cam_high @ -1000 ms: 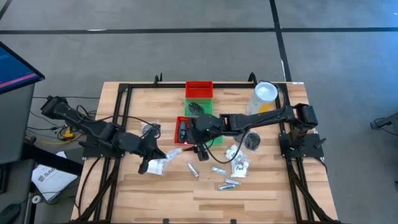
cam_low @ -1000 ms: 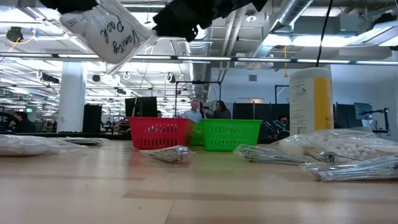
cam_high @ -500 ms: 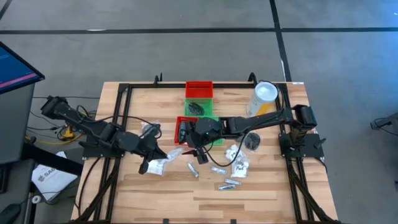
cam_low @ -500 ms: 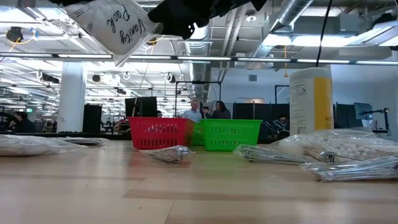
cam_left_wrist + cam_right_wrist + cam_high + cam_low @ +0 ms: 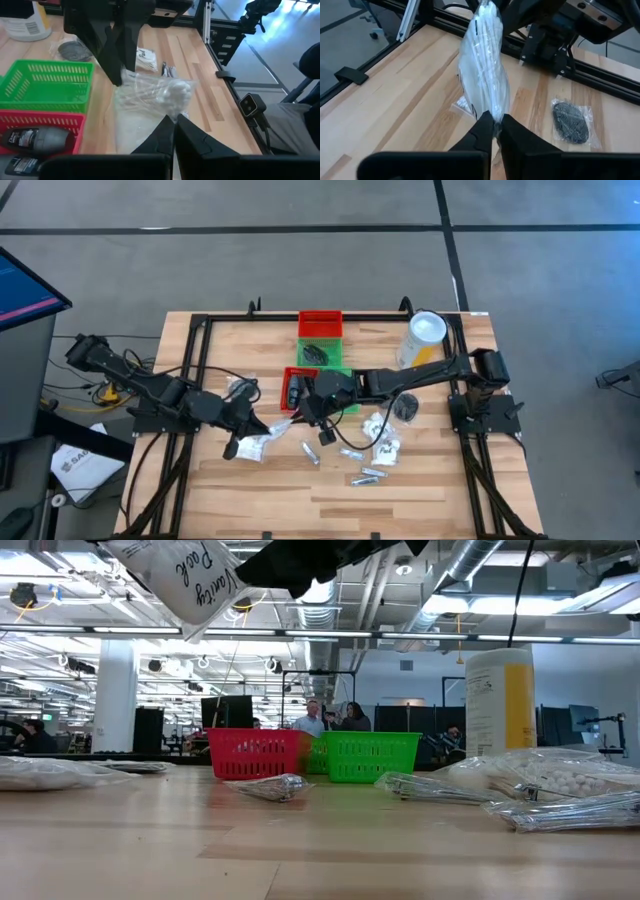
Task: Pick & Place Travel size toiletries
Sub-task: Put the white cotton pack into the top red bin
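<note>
Wooden table (image 5: 220, 490) carries two red trays (image 5: 320, 325) and two green trays (image 5: 330, 356), one yellow canister (image 5: 425, 338), and several loose packets and tubes (image 5: 368, 476) near its middle. A clear bag of swabs (image 5: 485, 70) hangs above the table between both arms. Left gripper (image 5: 174, 131) is pinched shut on one edge of the bag; right gripper (image 5: 493, 125) is clamped on the opposite edge. One dark pouch (image 5: 570, 120) lies flat on the wood nearby.
</note>
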Motion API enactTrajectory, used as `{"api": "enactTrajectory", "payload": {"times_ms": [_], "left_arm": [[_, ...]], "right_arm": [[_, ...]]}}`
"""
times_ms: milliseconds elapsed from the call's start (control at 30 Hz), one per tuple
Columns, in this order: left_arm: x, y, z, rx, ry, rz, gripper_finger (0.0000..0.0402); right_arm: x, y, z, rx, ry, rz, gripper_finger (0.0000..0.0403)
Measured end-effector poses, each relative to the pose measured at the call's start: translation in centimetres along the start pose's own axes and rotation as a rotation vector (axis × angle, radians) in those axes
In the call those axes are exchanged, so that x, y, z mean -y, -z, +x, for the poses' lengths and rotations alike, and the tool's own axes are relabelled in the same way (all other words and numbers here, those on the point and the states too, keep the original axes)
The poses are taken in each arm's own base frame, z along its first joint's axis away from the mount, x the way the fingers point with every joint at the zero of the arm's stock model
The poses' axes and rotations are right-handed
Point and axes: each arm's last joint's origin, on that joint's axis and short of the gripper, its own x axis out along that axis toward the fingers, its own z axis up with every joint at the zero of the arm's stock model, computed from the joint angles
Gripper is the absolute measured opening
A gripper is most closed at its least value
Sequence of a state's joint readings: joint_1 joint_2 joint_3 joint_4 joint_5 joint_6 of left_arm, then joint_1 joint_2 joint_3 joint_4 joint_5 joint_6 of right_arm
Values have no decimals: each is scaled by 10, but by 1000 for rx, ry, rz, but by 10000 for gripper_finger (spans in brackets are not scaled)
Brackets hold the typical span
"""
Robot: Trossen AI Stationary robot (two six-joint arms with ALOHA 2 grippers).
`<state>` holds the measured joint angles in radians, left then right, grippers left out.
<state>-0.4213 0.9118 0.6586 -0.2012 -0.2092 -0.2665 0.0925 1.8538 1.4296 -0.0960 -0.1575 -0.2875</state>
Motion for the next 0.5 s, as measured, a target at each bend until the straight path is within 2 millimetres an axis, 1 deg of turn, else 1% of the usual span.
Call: {"api": "enactTrajectory", "payload": {"times_ms": [133, 233, 500], "left_arm": [[0, 0, 0, 0, -1, 0, 3], [-1, 0, 0, 10, -39, 1, 12], [-7, 2, -3, -4, -128, 29, 65]], "right_arm": [[0, 0, 0, 0, 3, 7, 6], [1, 0, 0, -2, 10, 10, 4], [8, 1, -3, -51, 61, 32, 1]]}}
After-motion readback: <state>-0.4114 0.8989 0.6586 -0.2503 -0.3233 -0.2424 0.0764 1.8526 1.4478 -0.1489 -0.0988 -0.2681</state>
